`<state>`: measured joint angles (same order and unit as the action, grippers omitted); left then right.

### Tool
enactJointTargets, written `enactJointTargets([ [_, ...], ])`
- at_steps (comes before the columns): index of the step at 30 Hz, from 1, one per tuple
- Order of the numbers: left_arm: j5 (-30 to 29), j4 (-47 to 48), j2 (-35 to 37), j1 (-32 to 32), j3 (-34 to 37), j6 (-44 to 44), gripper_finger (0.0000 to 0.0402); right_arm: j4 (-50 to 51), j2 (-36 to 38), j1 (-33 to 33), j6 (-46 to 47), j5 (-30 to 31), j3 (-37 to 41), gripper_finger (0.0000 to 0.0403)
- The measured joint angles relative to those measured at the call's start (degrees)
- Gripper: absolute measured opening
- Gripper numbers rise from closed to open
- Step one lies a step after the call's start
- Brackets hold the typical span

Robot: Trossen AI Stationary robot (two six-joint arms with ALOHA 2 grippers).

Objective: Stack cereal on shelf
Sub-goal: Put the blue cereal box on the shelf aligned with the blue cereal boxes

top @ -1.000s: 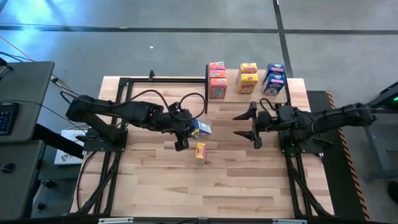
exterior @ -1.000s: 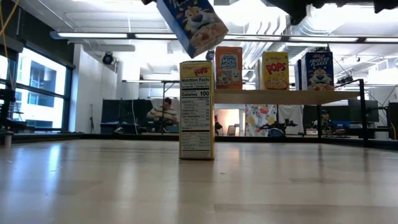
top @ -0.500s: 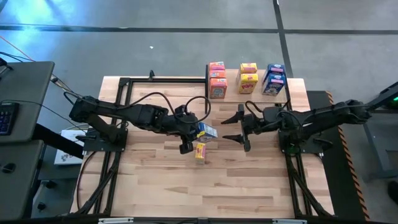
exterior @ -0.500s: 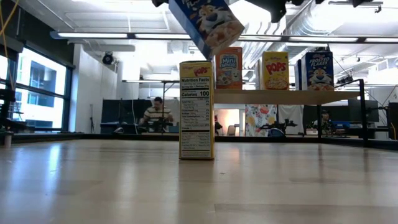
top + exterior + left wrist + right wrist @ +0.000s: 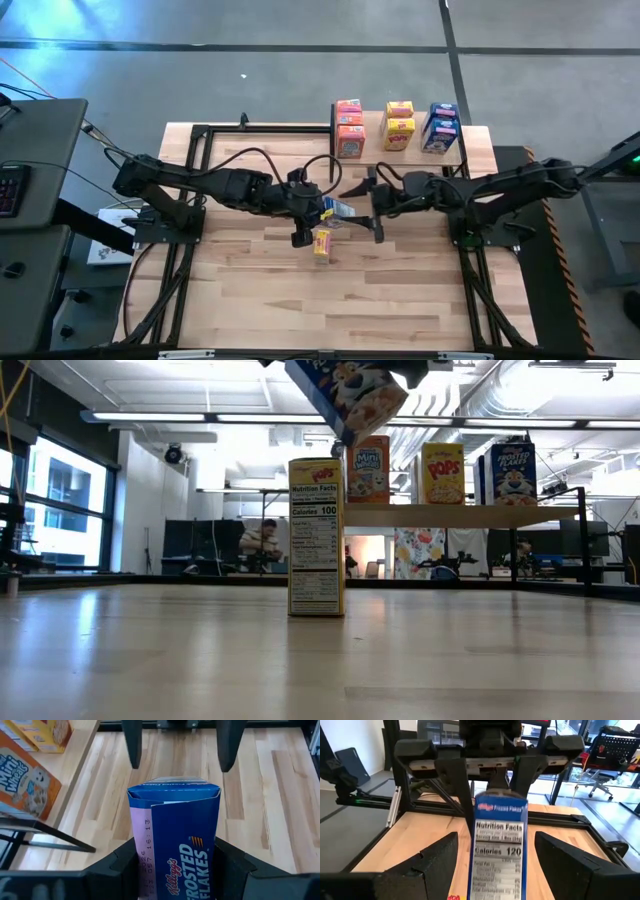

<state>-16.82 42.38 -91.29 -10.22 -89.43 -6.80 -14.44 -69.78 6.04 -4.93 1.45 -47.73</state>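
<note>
My left gripper [image 5: 318, 211] is shut on a blue cereal box [image 5: 334, 210], held in the air over the middle of the table [image 5: 250, 290]. My right gripper [image 5: 364, 211] is open right in front of the box's free end. Its fingers [image 5: 132, 745] stand apart on either side of that end without touching it. A yellow cereal box [image 5: 322, 244] stands upright on its bottom end just below, also plain in the low view [image 5: 316, 536]. The shelf [image 5: 372, 152] at the far edge carries orange-pink [image 5: 349, 128], yellow [image 5: 399, 125] and blue boxes [image 5: 441, 127]. My left gripper pinches the blue box between its two fingers [image 5: 125, 865] on two opposite faces, at the half nearest the wrist [image 5: 150, 870]. The fingers slant down from the table's left and lie along the box. The box is lifted clear, tilted, its nutrition-facts side facing the right gripper.
The shelf's black posts and a black frame [image 5: 260, 128] stand along the far edge. Bare wood lies toward the near edge [image 5: 330, 310]. Beyond the table the low view shows a room with a person seated [image 5: 262, 538].
My right gripper has moved toward the table's left, up to the blue box, staying open. My left gripper has carried the box a little toward the right, still tilted in the air. The yellow box has stayed put.
</note>
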Motion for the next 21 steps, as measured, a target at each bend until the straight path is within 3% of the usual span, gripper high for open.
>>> enactJointTargets([
  [21,-0.28,-4.52,0.0,0.0,-0.01,7.05,0.0174,1.97,-1.88,-0.02,1.66,1.46,-1.43,0.0257],
])
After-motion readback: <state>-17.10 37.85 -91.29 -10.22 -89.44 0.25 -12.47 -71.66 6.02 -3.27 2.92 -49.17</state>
